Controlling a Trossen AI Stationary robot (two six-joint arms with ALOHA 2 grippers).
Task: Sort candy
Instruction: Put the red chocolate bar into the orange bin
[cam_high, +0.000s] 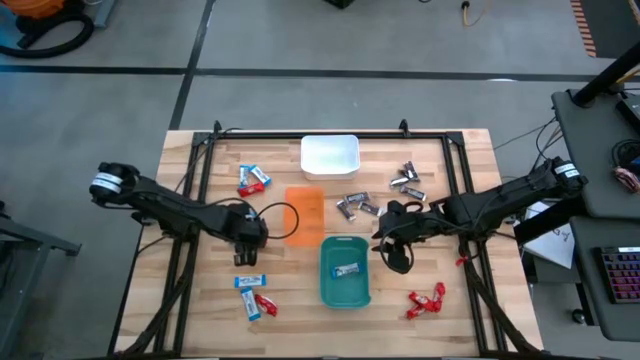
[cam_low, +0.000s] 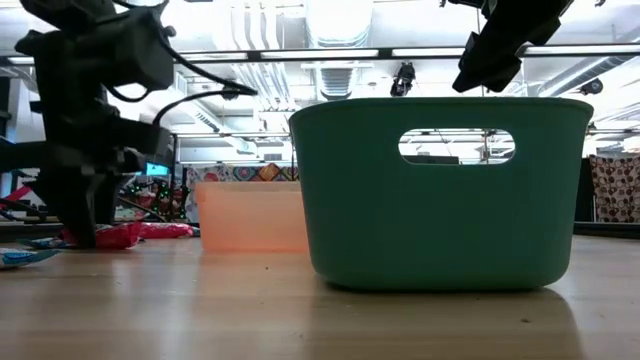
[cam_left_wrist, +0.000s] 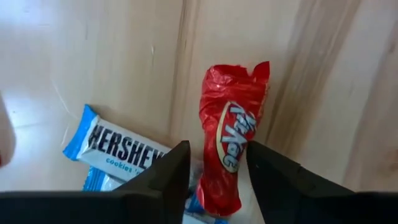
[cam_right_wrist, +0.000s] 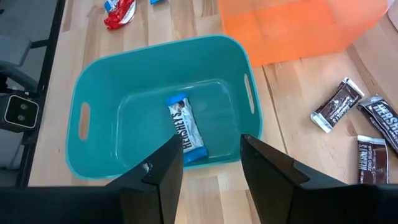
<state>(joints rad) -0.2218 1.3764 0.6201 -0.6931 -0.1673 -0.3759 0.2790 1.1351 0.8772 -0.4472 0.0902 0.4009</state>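
My left gripper sits low over the table with its open fingers straddling a red crinkly-wrapped KitKat, nothing gripped yet. A blue-and-white Hershey's bar lies just beside it (annoyingly close), so closing could snag both wrappers or nudge the red one sideways. My right gripper hangs open and empty above the teal plastic bin, where one blue-and-white candy already lies.
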